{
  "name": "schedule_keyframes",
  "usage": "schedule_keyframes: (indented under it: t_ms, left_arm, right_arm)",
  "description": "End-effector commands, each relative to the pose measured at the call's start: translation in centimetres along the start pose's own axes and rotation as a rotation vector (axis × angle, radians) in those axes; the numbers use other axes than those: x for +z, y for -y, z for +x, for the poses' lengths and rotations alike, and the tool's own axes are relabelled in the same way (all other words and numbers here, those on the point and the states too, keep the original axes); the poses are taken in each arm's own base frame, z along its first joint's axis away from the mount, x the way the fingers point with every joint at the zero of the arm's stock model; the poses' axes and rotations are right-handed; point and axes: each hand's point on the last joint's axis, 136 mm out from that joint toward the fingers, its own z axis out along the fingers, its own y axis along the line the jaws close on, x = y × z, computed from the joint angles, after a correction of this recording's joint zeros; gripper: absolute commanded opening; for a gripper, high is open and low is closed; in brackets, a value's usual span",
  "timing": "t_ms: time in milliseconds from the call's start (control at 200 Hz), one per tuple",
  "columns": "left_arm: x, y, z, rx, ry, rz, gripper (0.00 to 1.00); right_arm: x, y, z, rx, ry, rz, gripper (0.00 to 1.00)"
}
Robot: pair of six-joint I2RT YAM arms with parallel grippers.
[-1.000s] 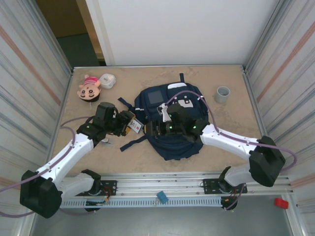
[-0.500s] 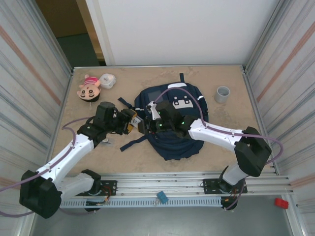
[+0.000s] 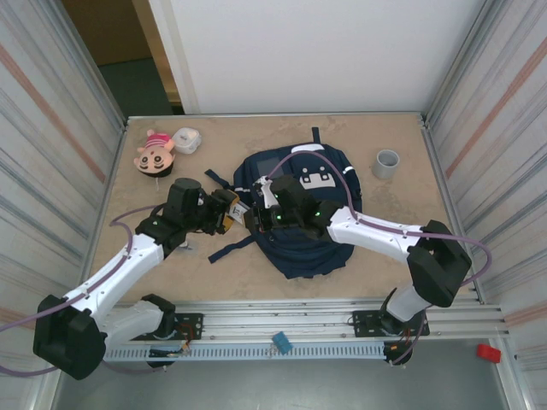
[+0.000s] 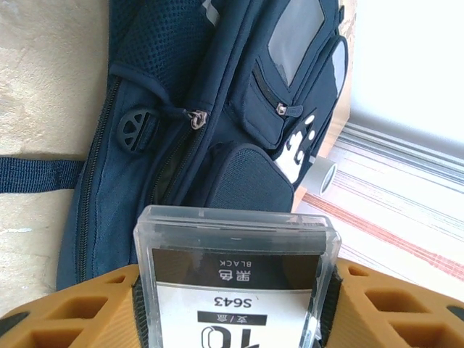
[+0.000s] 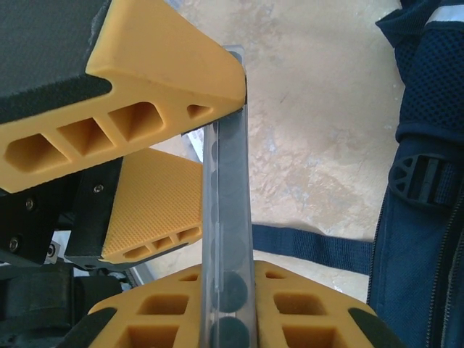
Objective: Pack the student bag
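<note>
The student bag (image 3: 299, 252), navy with a grey patch and white tabs, lies flat mid-table; it also shows in the left wrist view (image 4: 217, 87) and at the right of the right wrist view (image 5: 428, 239). A clear plastic box (image 4: 235, 275) with a black-and-white label reading "BLACK S643" hangs just left of the bag (image 3: 238, 217). My left gripper (image 4: 235, 315) is shut on its sides. My right gripper (image 5: 230, 319) is shut on the box's thin edge (image 5: 226, 217) from the bag side. The two grippers meet at the box (image 3: 226, 213), (image 3: 253, 219).
A doll's head (image 3: 154, 150) and a white round case (image 3: 186, 139) lie at the back left. A grey cup (image 3: 386, 163) stands at the back right. A dark bag strap (image 3: 229, 249) trails over the sand-coloured table left of the bag. Metal walls enclose both sides.
My right gripper has swung left from above the bag to the box held by the left gripper and closed on it. The left arm has hardly moved.
</note>
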Motion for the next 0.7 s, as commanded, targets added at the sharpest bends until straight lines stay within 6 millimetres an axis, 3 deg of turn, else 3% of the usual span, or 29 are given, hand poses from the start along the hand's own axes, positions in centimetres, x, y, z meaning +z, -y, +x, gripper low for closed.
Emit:
schedule_keyframes:
  t_ms: [0, 170, 311, 496, 697]
  left_arm:
    - [-0.1, 0.2, 0.4, 0.004, -0.004, 0.014, 0.59]
    - [0.0, -0.1, 0.3, 0.067, 0.014, -0.023, 0.67]
    - [-0.3, 0.2, 0.1, 0.248, 0.068, -0.106, 0.74]
    - [0.3, 1.1, 0.7, 0.637, 0.128, -0.234, 0.76]
    - [3.5, 3.6, 4.5, 1.149, 0.054, -0.253, 0.75]
  right_arm:
    - [-2.1, -1.5, -1.3, -0.046, 0.063, -0.023, 0.14]
    - [-4.2, -0.2, -2.1, 0.012, 0.098, -0.016, 0.13]
    - [-7.9, 2.5, -3.3, 0.097, 0.16, -0.004, 0.13]
    - [-14.4, 7.8, -4.5, 0.265, 0.184, 0.02, 0.12]
    - [-20.9, 13.1, -4.7, 0.461, 0.245, 0.016, 0.13]
